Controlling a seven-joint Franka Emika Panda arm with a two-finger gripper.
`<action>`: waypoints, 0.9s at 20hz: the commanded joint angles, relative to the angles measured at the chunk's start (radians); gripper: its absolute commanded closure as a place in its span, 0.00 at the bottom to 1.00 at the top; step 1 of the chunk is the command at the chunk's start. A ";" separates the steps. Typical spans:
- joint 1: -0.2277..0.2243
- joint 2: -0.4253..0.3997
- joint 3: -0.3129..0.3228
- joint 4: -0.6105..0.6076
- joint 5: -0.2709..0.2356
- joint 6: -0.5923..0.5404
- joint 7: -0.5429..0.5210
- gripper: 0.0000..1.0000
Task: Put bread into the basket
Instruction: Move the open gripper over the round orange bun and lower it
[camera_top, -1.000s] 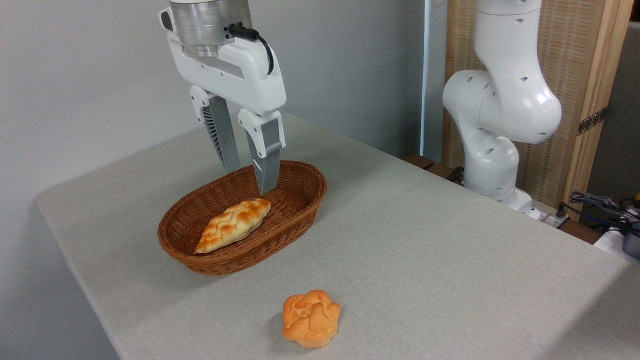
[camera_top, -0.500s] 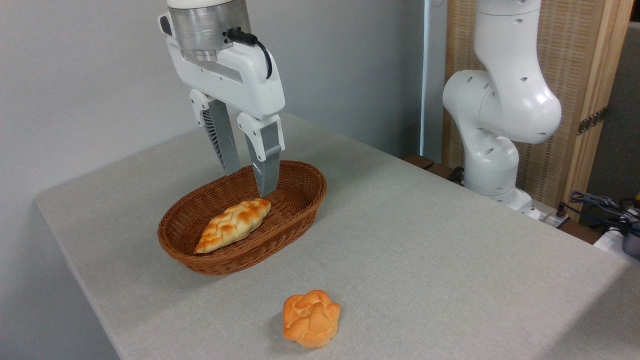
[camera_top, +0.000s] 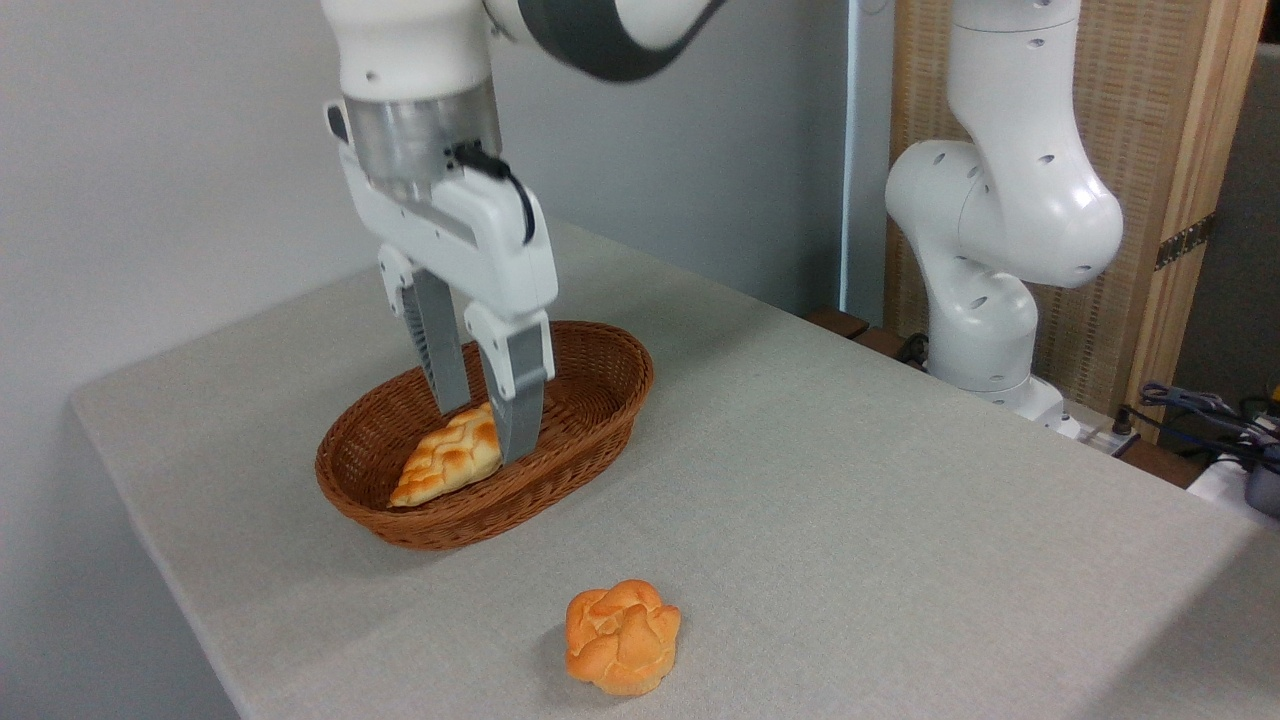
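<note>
The bread (camera_top: 622, 637), a small knobbly orange-golden bun, lies on the grey tabletop toward the front, well in front of the basket. The reddish-brown wicker basket (camera_top: 604, 346) stands behind it at centre left. My gripper (camera_top: 487, 435) hangs open over the basket, far from the bun. Its fingers (camera_top: 520, 400) point down, and the nearer one covers the right end of a paler braided loaf. No object is gripped between the fingers.
The braided loaf (camera_top: 445, 462) lies inside the basket. The arm's white base (camera_top: 985, 300) stands at the table's back right, with cables (camera_top: 1200, 410) beside it. The table edge runs along the left and back.
The gripper has come down and slightly toward the front, so its fingers now overlap the braided loaf in the basket. The bun has not moved.
</note>
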 joint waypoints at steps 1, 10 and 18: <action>0.005 -0.013 0.021 -0.090 0.011 0.125 0.019 0.00; 0.047 0.028 0.062 -0.156 0.104 0.203 0.183 0.00; 0.071 0.027 0.064 -0.259 0.193 0.191 0.238 0.00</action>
